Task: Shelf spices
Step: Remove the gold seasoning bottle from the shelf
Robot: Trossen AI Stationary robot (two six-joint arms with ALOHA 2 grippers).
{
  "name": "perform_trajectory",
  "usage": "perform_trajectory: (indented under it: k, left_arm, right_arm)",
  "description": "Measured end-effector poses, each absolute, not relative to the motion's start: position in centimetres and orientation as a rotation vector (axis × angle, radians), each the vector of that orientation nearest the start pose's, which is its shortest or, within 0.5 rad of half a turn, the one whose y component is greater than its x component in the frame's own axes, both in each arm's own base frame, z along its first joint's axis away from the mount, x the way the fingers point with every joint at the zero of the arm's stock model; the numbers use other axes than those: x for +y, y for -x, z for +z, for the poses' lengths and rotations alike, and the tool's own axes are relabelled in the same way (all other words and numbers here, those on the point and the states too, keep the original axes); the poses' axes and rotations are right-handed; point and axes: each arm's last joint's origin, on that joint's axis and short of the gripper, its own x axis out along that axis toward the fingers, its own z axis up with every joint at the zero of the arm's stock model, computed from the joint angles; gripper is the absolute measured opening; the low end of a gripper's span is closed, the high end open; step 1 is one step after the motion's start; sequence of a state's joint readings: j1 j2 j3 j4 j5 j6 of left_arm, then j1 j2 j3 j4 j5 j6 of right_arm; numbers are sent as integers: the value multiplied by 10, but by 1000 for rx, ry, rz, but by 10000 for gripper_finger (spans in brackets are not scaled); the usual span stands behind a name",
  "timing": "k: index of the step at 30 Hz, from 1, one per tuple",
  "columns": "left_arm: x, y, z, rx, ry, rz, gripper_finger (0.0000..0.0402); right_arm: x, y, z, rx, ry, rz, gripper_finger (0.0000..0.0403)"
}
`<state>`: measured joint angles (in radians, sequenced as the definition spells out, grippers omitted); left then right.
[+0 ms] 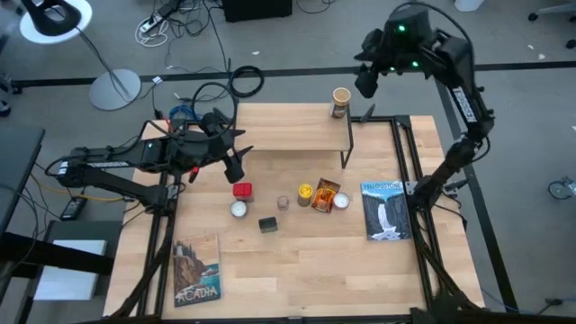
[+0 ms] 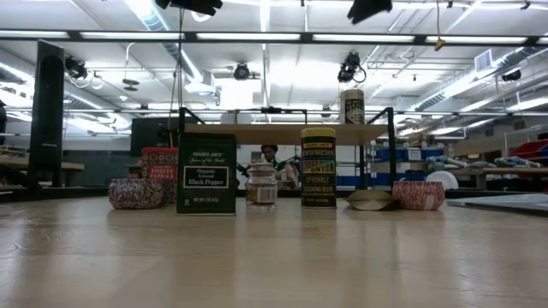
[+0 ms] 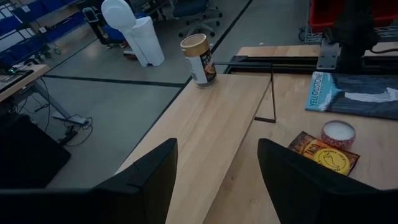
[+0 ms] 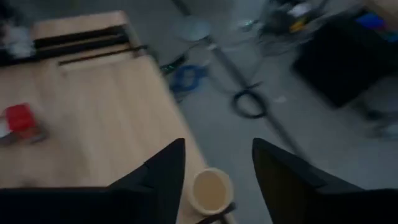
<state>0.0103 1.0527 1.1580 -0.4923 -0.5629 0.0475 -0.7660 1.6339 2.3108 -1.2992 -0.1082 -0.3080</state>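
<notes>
tan cylindrical jar (image 1: 340, 102) stands upright on the wooden shelf (image 1: 292, 131).

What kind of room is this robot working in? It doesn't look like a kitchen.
Probably a lab or workshop: bare grey floor with loose cables, exposed ceiling ducts and strip lights, and blue storage bins beyond the table.

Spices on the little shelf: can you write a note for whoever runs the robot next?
Left hand: open, empty, over the shelf's left end.
Right hand: open, empty, above the tan jar.
Done: only the tan jar is on the shelf, right end.
Left on the table: red tin, dark tin, small jar, yellow jar, orange packet.
</notes>
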Motion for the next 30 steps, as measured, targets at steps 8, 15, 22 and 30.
perform_trajectory:
  k: [8,15,22,30]
  left_arm:
    - [17,-212,383,391,-151,551,227]
    - [17,-212,383,392,-148,530,227]
    - [17,-212,383,396,-157,510,227]
    - [16,-213,383,397,-168,507,227]
  right_arm:
    - [-221,-221,478,786,-37,-512,246]
    - [-238,-239,446,933,-130,-479,247]
    - [-241,-241,431,1044,-136,-508,249]
    - [-242,-238,411,1157,-207,-486,249]
